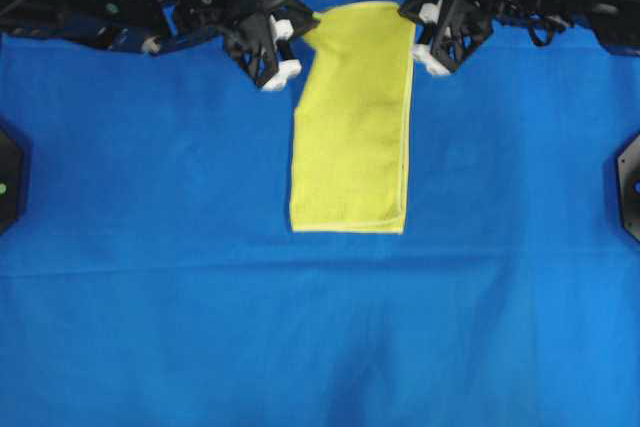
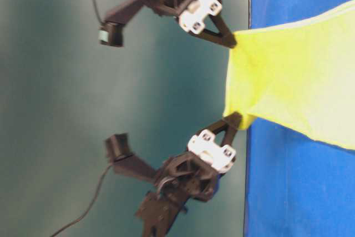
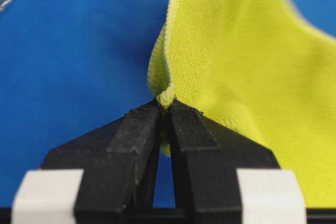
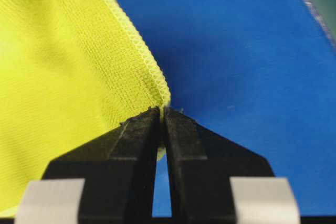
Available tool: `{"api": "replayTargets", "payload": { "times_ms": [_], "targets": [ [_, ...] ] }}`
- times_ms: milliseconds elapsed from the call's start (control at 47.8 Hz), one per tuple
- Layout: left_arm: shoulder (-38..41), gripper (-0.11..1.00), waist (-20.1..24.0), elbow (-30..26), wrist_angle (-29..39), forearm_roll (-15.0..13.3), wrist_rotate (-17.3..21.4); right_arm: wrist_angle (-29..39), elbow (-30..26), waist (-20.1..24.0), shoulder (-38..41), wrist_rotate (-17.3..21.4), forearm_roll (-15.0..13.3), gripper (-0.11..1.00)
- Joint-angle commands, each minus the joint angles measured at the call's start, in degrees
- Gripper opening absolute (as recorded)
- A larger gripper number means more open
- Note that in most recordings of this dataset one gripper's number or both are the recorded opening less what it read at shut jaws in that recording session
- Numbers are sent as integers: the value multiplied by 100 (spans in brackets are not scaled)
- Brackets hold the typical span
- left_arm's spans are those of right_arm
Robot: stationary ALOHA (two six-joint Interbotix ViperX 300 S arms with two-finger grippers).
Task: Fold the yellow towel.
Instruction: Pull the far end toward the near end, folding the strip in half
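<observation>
The yellow towel lies folded into a long narrow strip running from the table's middle toward the far edge. Its far end is lifted off the cover. My left gripper is shut on the far left corner and my right gripper is shut on the far right corner. In the left wrist view the gripper pinches a bunched bit of the towel between its tips. In the right wrist view the gripper clamps the towel's stitched hem. The table-level view shows the towel stretched between both sets of tips.
A blue table cover spreads under everything. Black fixtures sit at the left edge and the right edge of the table. Both arms reach in from the far corners.
</observation>
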Motion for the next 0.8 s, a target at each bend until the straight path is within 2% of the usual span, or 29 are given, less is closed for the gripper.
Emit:
{"api": "replayTargets", "payload": {
  "times_ms": [0,230,439,607,774],
  "targets": [
    [-431,3,-193,114,53,0,9,167,26,272,-360,35,18,5],
    [-958,3,-958,598,369,0,9,360,290,1143,-606,483,26,5],
    [-914,3,-1600,668,642,0,-9,483,448,1925,-606,1028,26,5],
    [-457,3,-2048,677,642,0,-88,369,624,2232,-422,1336,26,5],
    [18,3,-2399,615,624,-9,-193,-70,773,2426,-35,1670,26,5]
  ]
}}
